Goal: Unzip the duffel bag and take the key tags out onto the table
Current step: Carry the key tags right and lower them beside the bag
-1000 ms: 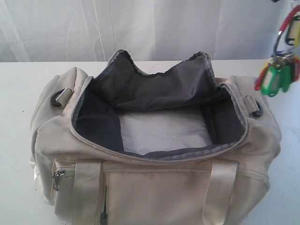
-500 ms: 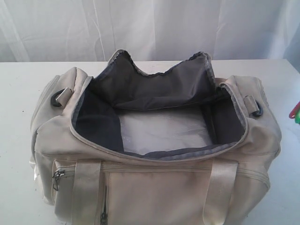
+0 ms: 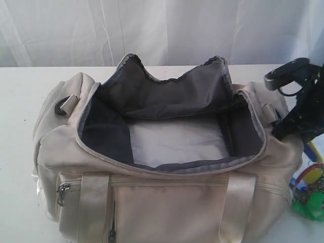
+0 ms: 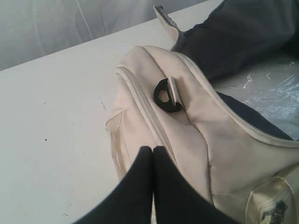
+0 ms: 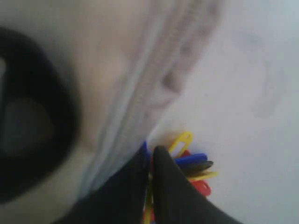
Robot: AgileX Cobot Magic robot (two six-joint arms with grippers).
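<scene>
Delivery step in hand: key tags (image 3: 310, 195) hang at lower right of the frame, just beside the unzipped duffel bag (image 3: 167, 202), apparently pinched in the right gripper's (image 5: 148, 151) closed jaws. Left gripper (image 4: 153, 150), jaws shut and empty, sits by the bag's end. The likely next move is to settle the bunch on the surface (image 3: 20, 152) and release it.

exterior: high front, over duffel bag (image 3: 167, 202) | wrists: close, angled down | shared: bag ends
</scene>
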